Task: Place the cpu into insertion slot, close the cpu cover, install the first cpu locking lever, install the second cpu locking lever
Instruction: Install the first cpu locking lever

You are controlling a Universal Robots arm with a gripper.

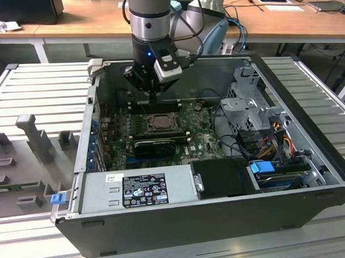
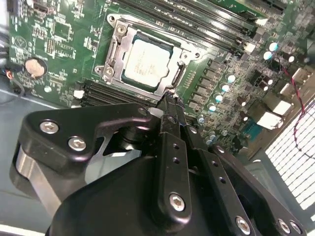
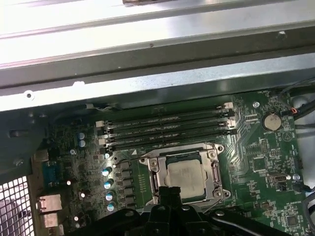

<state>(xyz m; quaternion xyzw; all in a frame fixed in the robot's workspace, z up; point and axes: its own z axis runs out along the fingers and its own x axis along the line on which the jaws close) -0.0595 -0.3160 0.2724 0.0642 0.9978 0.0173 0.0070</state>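
Looks down into an open computer case [image 1: 309, 158] lying on a ribbed metal table [image 1: 40, 82]. Finds the arm [image 1: 149, 16] hanging in from above, with the gripper [image 1: 153, 100] low over the green circuit board [image 1: 204, 142], raised above the socket.

Shows the fingers [image 2: 170, 142] pressed together in the second wrist view, tapering to one narrow tip, with nothing seen between them. Places that tip right at the socket's rim in both wrist views; finds it raised clear of the socket.

Finds the chip [image 2: 147, 61] lying flat in the socket, grey metal top up. Finds the cover [image 2: 114, 49] folded down flat around it, framing the chip through its open window.

Notes four long memory slots [image 3: 167, 130] side by side just beyond the socket, a row of small blue-topped capacitors [image 3: 107, 184] beside it, and a round coin battery [image 3: 270, 120] farther off on the board.

Sees, in the exterior view, a long black card [image 1: 155, 145] near the socket on the camera's side, and a grey power supply box [image 1: 138, 189] along the case's front wall.
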